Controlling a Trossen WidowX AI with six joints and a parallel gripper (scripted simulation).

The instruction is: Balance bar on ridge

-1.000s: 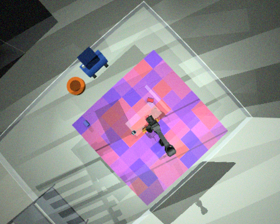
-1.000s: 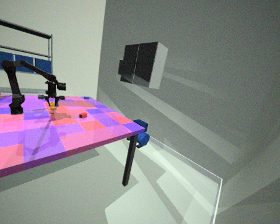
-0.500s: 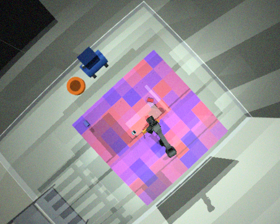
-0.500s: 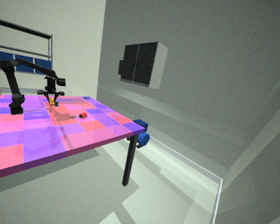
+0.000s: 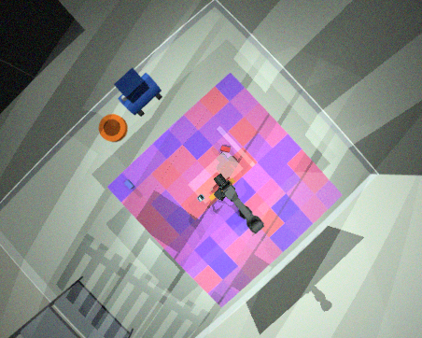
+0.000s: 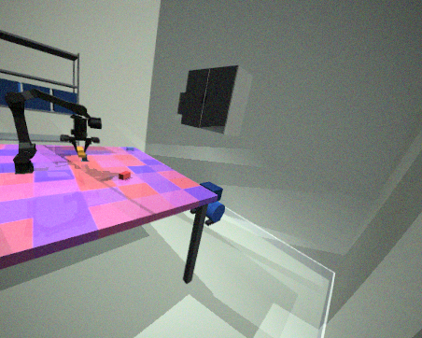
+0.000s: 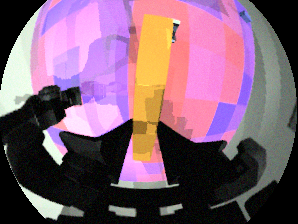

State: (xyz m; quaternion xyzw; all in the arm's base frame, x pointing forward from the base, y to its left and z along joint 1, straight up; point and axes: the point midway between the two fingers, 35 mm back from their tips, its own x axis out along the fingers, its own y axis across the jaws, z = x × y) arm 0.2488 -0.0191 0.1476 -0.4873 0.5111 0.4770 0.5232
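Bar in the hand, off the worktop, ridge not yet reached.

The hand point(image 7: 148, 163) is clamped on the orange bar point(image 7: 150, 76) near its middle; the rest runs out on both sides of the fingers in the wrist view. The exterior view shows the bar point(image 6: 81, 152) hanging under the hand point(image 6: 81, 148), just above the checkered worktop point(image 6: 126, 205). A small pale block point(image 5: 201, 198) lies just beside the hand in the top view, likely the ridge, though too small to be sure. A red block point(image 6: 124, 175) sits well apart; a blue one point(image 5: 129, 185) is near the far edge.

Handling, judged: bar looks stiff and straight-edged, probably light. A middle grip gives little leverage against the fingers, so it should hardly droop or swivel. For balance its middle should land on the ridge; the grip near the middle should settle it fairly evenly on release.
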